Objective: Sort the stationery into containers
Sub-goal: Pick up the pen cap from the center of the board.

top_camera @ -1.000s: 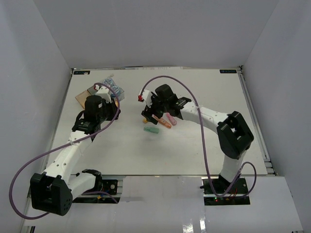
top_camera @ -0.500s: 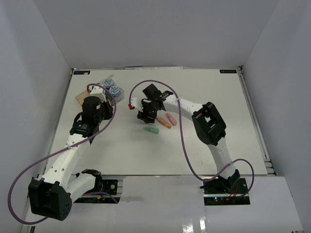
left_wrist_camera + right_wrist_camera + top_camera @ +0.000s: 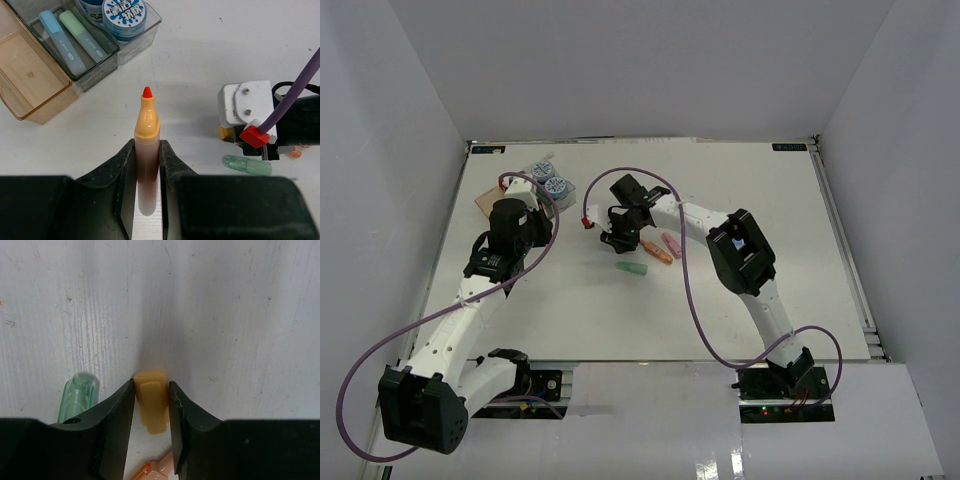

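Observation:
My left gripper (image 3: 147,150) is shut on an uncapped orange marker (image 3: 147,117), red tip pointing away, held over the table short of the containers. The smoky grey bin (image 3: 95,75) holds a blue stick (image 3: 62,42) and a green stick (image 3: 82,35). The clear bin (image 3: 150,25) holds the blue-and-white rolls (image 3: 123,12). The orange-tan bin (image 3: 30,75) has nothing in it. My right gripper (image 3: 151,387) is shut on a small yellow-orange cap (image 3: 151,402) on the table. A green piece (image 3: 75,397) lies just to its left and an orange stick (image 3: 155,471) just in front.
In the top view a green stick (image 3: 631,268), an orange stick (image 3: 657,252) and a pink stick (image 3: 672,244) lie close under the right gripper (image 3: 613,238). The bins (image 3: 545,180) sit at the back left. A purple cable loops over each arm.
The right gripper moved left, came down and shut on the yellow-orange cap. The left arm drew back slightly from the bins, still holding the orange marker.

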You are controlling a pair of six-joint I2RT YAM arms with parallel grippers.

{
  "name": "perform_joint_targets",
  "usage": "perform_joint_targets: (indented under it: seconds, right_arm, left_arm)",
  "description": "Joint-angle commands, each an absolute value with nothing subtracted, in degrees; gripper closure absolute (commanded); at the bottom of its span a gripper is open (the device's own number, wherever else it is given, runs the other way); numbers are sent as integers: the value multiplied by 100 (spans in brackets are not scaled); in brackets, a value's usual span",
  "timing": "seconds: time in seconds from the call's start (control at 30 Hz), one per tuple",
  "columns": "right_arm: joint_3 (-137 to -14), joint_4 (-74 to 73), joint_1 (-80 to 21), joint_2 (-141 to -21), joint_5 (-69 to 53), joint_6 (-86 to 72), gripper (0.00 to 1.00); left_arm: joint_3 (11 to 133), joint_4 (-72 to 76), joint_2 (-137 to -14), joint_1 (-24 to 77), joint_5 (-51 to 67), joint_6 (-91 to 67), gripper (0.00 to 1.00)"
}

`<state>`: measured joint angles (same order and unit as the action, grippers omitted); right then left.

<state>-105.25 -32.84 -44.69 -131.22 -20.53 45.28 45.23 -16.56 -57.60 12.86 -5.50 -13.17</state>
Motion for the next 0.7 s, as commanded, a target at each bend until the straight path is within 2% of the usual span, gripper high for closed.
perform_joint_targets:
  seconds: [0.0,0.03,0.07,0.2,0.33,0.47,0.67]
  right_arm:
    - [-10731,-3349,-4456,-13271,-2180,4544,64]
    - [-10749,-3340,-4447,-13280,-2162,4535,72]
    - [-10758,-3340,-4447,-13280,-2119,4509,73]
    - [-10854,-3279,-4439,-13280,-2030,4395,91]
    - [-10881,-3094,-4421,-13088,-1969,4026,92]
    - [-10680,-2770,-4412,-12430,-1872,3341,92]
    - [-9467,-1487,-4412,-10488,-768,1979,92]
  left_arm:
    - [4491,-1644,-5730,1283,-598,-1354,87]
    - [4483,-1644,-5739,1292,-589,-1354,87]
    - [4500,-1644,-5739,1283,-589,-1354,87]
    - [4500,-1635,-5748,1283,-510,-1354,87]
    - [4474,-1504,-5695,1283,-159,-1266,87]
    - [4412,-1222,-5520,1283,849,-1125,87]
    - [4394,-511,-5423,1283,2274,-941,87]
